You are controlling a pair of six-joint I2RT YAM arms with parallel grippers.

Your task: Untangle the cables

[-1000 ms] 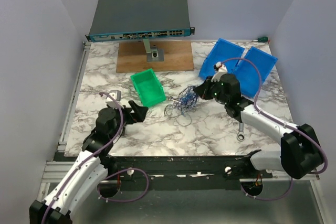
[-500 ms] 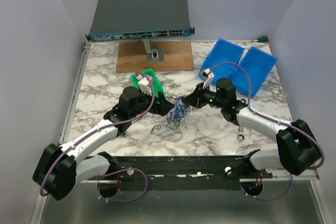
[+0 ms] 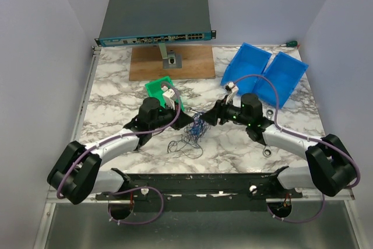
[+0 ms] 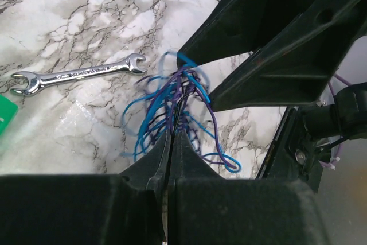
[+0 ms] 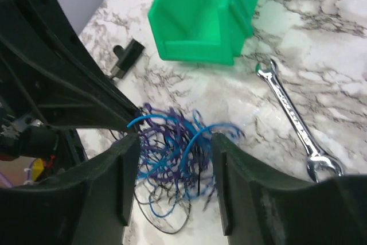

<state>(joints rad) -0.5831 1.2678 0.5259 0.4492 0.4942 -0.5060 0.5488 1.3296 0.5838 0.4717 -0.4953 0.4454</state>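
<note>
Cables (image 3: pixel 197 127), a tangle of hair-thin blue, purple and black wires: just beside the green plastic bin (image 3: pixel 157 88), near-right of it | handling: probably feather-light, limp, springy, snag-prone; take single outer loops | left gripper (image 4: pixel 172 144): fingers pressed together, pinching strands | right gripper (image 5: pixel 172 167): fingers spread astride the tangle | white marbled tabletop (image 3: pixel 233 150), likely slick; silver wrench (image 3: pixel 268 148) farther right of the bin; pale walls close in

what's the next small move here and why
Probably close the open right claw on the blue loops between its jaws. The left claw is shut on a dark strand of the cables, so a second grip would let the arms draw the tangle apart.
</note>
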